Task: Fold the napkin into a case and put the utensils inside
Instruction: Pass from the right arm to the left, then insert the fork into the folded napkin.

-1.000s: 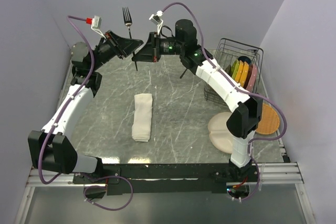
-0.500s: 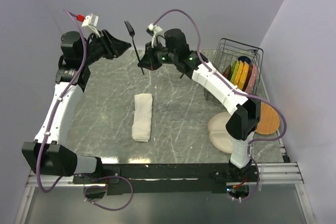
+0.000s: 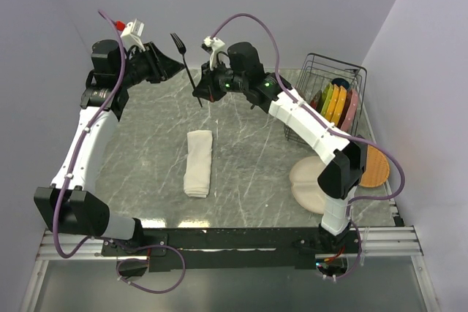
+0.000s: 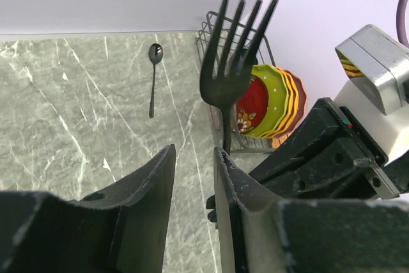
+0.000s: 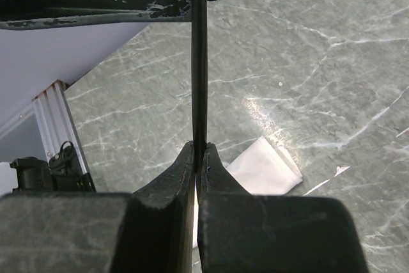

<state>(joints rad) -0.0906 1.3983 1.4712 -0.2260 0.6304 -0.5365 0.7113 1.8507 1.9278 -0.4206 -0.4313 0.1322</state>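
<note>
The napkin lies on the marble table as a narrow folded cream strip; one end of it shows in the right wrist view. My right gripper is shut on the handle of the dark fork, held above the table's far side with its tines up. My left gripper is just left of the fork, its jaws apart with nothing between them. The dark spoon lies flat on the table farther back.
A wire dish rack with several colourful plates stands at the back right. A round beige plate and an orange woven mat lie by the right arm's base. Walls close the far and side edges.
My left gripper has opened off the fork and drawn back to the left. The fork stays in my right gripper, now tilted and shifted slightly right.
</note>
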